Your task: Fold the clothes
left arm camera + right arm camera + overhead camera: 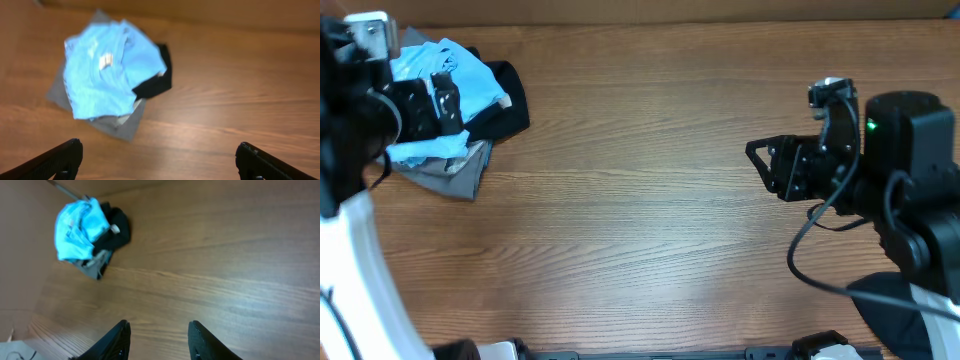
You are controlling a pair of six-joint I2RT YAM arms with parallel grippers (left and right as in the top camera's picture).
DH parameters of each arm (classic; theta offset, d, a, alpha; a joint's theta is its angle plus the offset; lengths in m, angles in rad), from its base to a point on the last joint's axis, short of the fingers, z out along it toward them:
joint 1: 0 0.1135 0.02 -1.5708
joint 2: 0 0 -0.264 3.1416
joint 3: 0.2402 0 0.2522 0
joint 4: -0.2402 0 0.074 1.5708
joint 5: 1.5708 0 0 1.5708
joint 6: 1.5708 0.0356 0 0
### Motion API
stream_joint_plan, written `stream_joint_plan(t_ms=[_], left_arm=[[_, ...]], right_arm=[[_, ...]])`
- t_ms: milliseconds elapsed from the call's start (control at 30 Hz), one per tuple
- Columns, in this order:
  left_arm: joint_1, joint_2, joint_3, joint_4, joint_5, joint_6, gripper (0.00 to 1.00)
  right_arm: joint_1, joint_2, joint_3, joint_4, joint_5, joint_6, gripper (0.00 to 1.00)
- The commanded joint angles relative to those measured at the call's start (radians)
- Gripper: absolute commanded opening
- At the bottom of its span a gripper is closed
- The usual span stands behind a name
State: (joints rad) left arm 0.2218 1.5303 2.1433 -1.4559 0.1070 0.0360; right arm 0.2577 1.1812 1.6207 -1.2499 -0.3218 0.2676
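Left hand (159, 147) gapes wide, empty, above the clothes (107, 75); right hand (160, 326) half-spread, empty.

One blue shirt (105, 70), one black shirt (159, 82), one grey shirt (120, 127), two pincers (159, 162) (157, 340).

The clothes (475, 80) are sitting bunched at ten o'clock on the table (640, 220), blocking that corner. The left gripper (159, 149) is hanging above the heap with its jaws spread wide. The right gripper (159, 326) is crowding three o'clock, jaws apart and holding nothing. From the centre out to twelve and six, the boards are giving open passage
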Motion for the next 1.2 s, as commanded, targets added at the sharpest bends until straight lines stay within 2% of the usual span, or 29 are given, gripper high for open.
stream_joint_plan(t_ms=[0, 300, 367, 533, 667, 933, 1167], left_arm=[[-0.007, 0.118, -0.084, 0.022, -0.092, -0.008, 1.00], [-0.018, 0.433, -0.192, 0.145, -0.167, -0.021, 1.00], [-0.035, 0.494, -0.192, 0.172, -0.232, -0.038, 1.00], [-0.116, 0.615, -0.192, 0.239, -0.571, -0.149, 1.00], [-0.188, 0.689, -0.192, 0.226, -0.611, -0.174, 1.00], [-0.234, 0.729, -0.192, 0.102, -0.848, -0.417, 1.00], [-0.208, 0.727, -0.192, 0.098, -0.876, -0.425, 1.00]], right_arm=[[-0.001, 0.040, 0.009, -0.006, 0.014, -0.010, 0.41], [-0.001, 0.177, 0.009, -0.006, 0.014, -0.010, 0.41], [-0.001, 0.208, 0.009, -0.005, 0.014, -0.010, 0.41], [-0.001, 0.271, 0.009, 0.001, 0.014, -0.006, 0.41], [-0.001, 0.301, 0.009, 0.026, 0.014, -0.006, 0.42], [-0.001, 0.303, 0.009, 0.042, 0.056, -0.006, 0.47], [-0.001, 0.303, 0.009, 0.063, 0.060, -0.006, 0.49]])
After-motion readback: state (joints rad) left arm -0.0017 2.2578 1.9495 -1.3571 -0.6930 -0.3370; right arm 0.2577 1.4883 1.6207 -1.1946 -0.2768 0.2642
